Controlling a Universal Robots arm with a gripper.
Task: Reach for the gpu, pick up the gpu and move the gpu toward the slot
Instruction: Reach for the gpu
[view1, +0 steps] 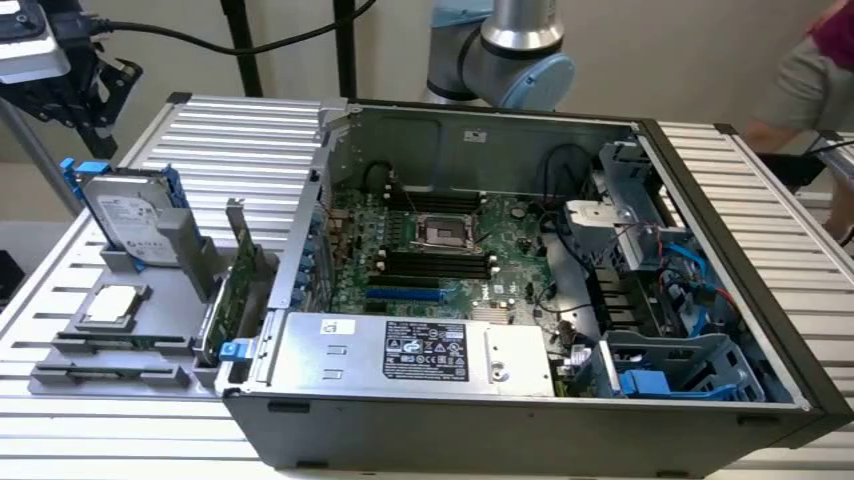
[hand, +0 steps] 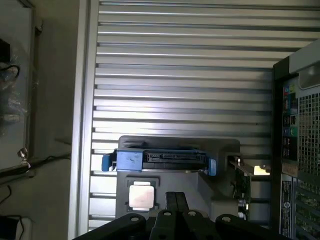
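Claw (hand: 176, 199) hangs with its fingers together, gripping nothing, above the hard drive on the exterior view's left. Well apart from it, the gpu (view1: 242, 262) stands on edge in a grey rack (view1: 80, 378), between the hard drive (view1: 134, 215) and the open case (view1: 534, 440).

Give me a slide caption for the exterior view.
Gripper hangs high at the exterior view's left, apart from the gpu standing upright beside the open computer case.

Gpu (view1: 240, 262) upright between hard drive (view1: 131, 213) and computer case (view1: 467, 432), seemingly on rack (view1: 107, 377)
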